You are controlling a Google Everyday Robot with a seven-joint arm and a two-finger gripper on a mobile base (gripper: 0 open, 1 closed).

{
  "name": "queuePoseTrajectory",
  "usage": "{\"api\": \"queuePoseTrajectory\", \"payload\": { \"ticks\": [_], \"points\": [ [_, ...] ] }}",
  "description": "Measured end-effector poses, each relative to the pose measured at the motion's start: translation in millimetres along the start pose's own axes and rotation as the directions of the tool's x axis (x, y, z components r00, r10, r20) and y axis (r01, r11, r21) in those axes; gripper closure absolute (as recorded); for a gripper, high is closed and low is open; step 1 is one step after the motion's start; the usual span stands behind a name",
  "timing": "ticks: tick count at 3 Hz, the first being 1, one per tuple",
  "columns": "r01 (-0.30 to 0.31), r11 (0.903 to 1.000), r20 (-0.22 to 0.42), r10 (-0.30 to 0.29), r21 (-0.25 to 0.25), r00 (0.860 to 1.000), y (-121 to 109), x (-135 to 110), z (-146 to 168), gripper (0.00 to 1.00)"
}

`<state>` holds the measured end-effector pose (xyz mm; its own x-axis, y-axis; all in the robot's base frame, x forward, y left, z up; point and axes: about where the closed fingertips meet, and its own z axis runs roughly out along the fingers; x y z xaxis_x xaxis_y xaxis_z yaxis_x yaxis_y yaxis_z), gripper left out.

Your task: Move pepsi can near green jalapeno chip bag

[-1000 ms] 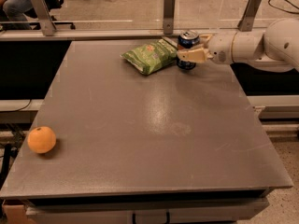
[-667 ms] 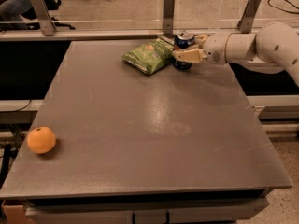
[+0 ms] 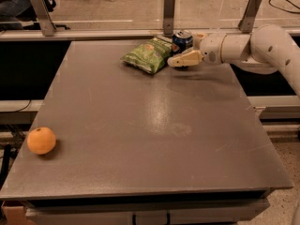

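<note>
Our tool [image 3: 180, 54] is open around the pepsi can [image 3: 182, 40], one finger in front of it. We see the can upright just right of the green jalapeno chip bag [image 3: 147, 55] on the counter [image 3: 154, 125]. An orange [image 3: 41, 140] sits well apart from the bag, nearer us and to its left.

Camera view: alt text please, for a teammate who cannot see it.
The gripper is at the pepsi can, which stands upright close beside the green jalapeno chip bag at the far edge of the table. An orange lies near the front left corner.
</note>
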<state>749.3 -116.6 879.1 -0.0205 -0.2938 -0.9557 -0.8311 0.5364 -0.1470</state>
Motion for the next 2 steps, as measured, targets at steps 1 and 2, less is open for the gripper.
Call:
{"api": "queuePoseTrajectory", "payload": {
  "ticks": [1,2],
  "points": [
    [0.014,0.9996,-0.007,-0.014,0.025,1.0,1,-3,-19,0.0],
    [0.032,0.9952,-0.026,-0.03,0.092,0.999,-2,-5,-65,0.0]
  ]
}}
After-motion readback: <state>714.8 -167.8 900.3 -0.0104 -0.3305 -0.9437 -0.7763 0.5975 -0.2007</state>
